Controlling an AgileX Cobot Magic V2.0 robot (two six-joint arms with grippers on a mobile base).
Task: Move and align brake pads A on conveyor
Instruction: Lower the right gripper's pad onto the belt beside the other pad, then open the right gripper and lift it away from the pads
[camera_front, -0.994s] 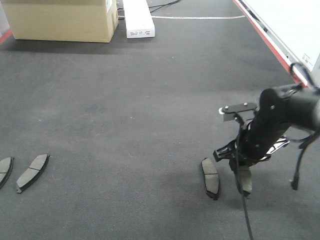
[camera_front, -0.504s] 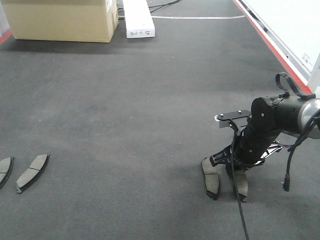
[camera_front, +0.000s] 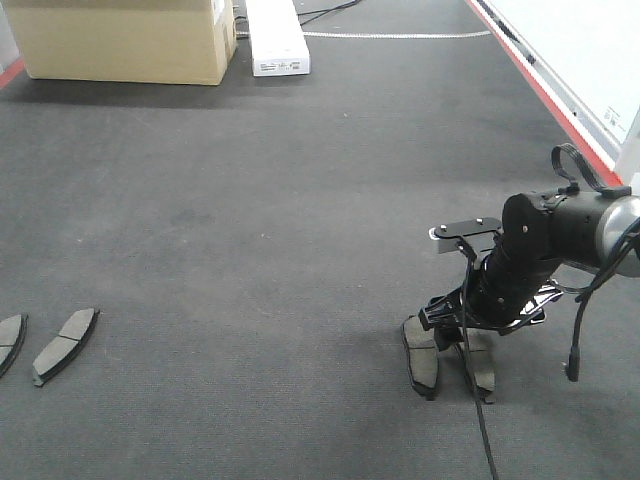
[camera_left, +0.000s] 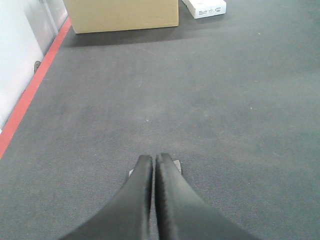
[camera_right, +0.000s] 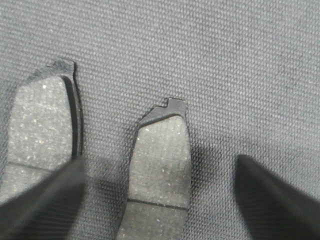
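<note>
On the dark conveyor (camera_front: 300, 200), two brake pads A lie side by side at the lower right: one (camera_front: 420, 355) further left, the other (camera_front: 482, 362) under my right gripper (camera_front: 462, 345). The right wrist view shows that gripper (camera_right: 160, 165) open, its fingers (camera_right: 45, 200) straddling the middle pad (camera_right: 162, 160) without touching it. The neighbouring pad (camera_right: 42, 130) lies just left of it. Two more pads (camera_front: 65, 345) (camera_front: 8, 343) rest at the left edge. My left gripper (camera_left: 152, 165) is shut and high over the belt, with a small grey piece (camera_left: 178, 165) peeking out behind its tips.
A cardboard box (camera_front: 120, 40) and a white box (camera_front: 275, 40) stand at the far end of the belt. Red edge stripes (camera_front: 540, 90) (camera_left: 30, 95) run along both sides. A black cable (camera_front: 580, 340) hangs from the right arm.
My right gripper came down and leftward with a pad, laid it on the belt beside the other pad, and its jaws opened. The two left pads have not moved.
</note>
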